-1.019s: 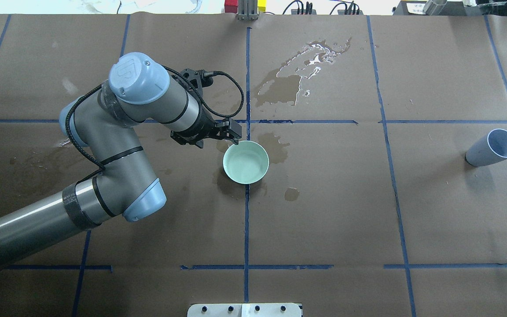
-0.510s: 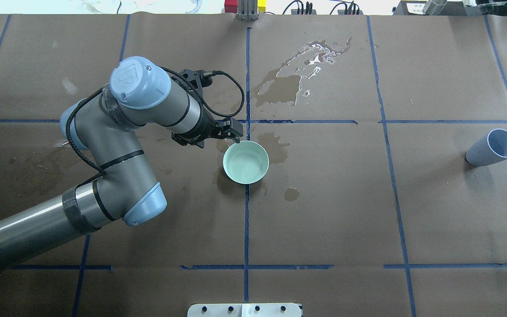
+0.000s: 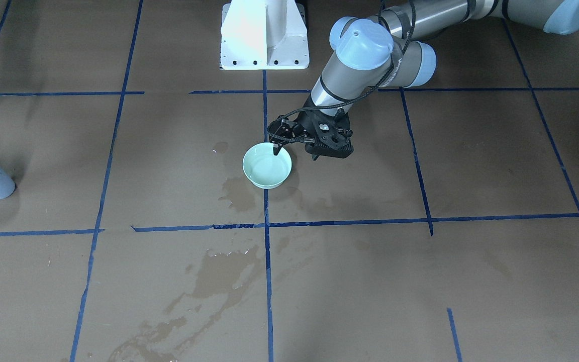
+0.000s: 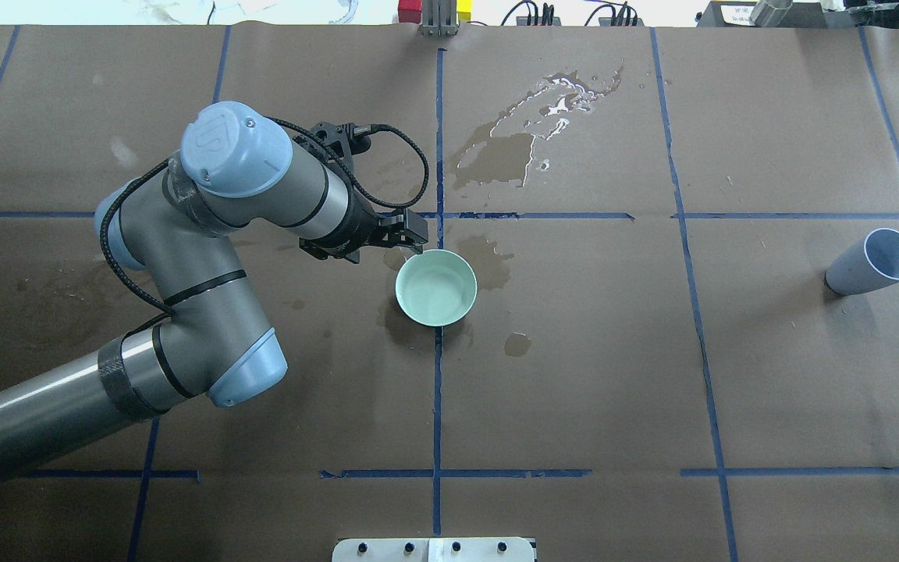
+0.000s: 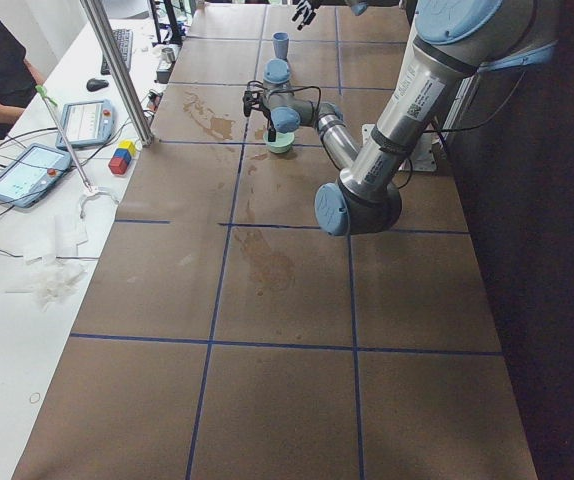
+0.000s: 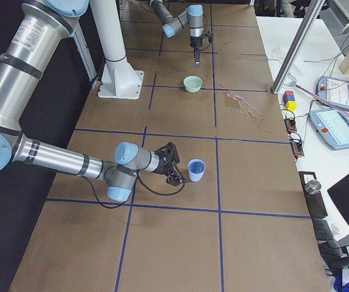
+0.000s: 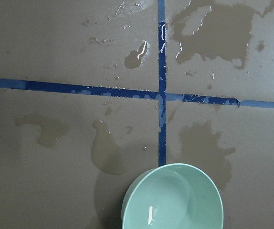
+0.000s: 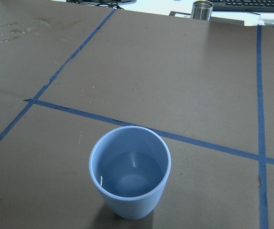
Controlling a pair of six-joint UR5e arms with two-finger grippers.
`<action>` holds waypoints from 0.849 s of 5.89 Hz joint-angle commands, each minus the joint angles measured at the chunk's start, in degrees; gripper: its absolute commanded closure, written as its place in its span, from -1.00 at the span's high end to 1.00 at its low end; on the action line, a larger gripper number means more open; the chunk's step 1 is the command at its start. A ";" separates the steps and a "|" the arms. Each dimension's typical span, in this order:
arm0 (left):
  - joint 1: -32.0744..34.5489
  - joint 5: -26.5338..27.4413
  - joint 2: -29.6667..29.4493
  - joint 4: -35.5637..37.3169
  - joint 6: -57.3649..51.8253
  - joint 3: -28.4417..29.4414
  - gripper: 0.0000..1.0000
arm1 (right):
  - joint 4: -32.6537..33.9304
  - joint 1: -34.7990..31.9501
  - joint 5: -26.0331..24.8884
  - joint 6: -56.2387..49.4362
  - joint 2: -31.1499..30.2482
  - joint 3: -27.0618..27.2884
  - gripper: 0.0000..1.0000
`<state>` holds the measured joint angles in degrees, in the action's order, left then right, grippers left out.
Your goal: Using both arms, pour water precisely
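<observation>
Got a mint-green bowl (image 4: 435, 287) sitting mid-table (image 4: 574, 390), right on a blue tape line (image 4: 437, 406), with a faint sheen of water (image 7: 175, 202) inside. Left pincer (image 3: 276, 151) hanging right at the bowl's rim, on the robot's left side of it, pointing straight down, fingers spread wide open with nothing between them. Way over at the robot's right end of the table, a pale blue cup (image 8: 130, 210) standing upright, also with some water in it. Right pincer (image 6: 174, 172) parked just beside that cup; honestly looks wide open. Also loads of dark wet stains (image 4: 496, 160) soaked into the brown paper (image 4: 769, 117), the biggest one past the bowl toward the far edge.
</observation>
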<state>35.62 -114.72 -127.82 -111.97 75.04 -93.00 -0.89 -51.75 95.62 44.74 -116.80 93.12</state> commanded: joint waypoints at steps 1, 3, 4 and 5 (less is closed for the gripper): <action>-0.02 0.02 0.11 -0.09 0.71 -0.16 0.99 | -2.18 3.39 -6.72 3.77 0.00 -0.04 1.00; -0.02 0.02 0.20 -0.09 1.07 -0.43 0.99 | -2.27 10.58 -16.29 5.35 0.00 -0.04 0.99; -0.02 0.02 0.20 -0.09 1.07 -0.43 0.99 | -2.27 14.97 -23.56 8.14 0.08 -0.04 0.99; -0.02 0.02 0.29 -0.09 1.07 -0.69 0.99 | -2.27 16.58 -26.42 8.34 0.08 -0.13 1.00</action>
<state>35.60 -114.70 -127.59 -112.06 76.11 -93.52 -3.16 -37.42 72.97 52.28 -116.74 93.04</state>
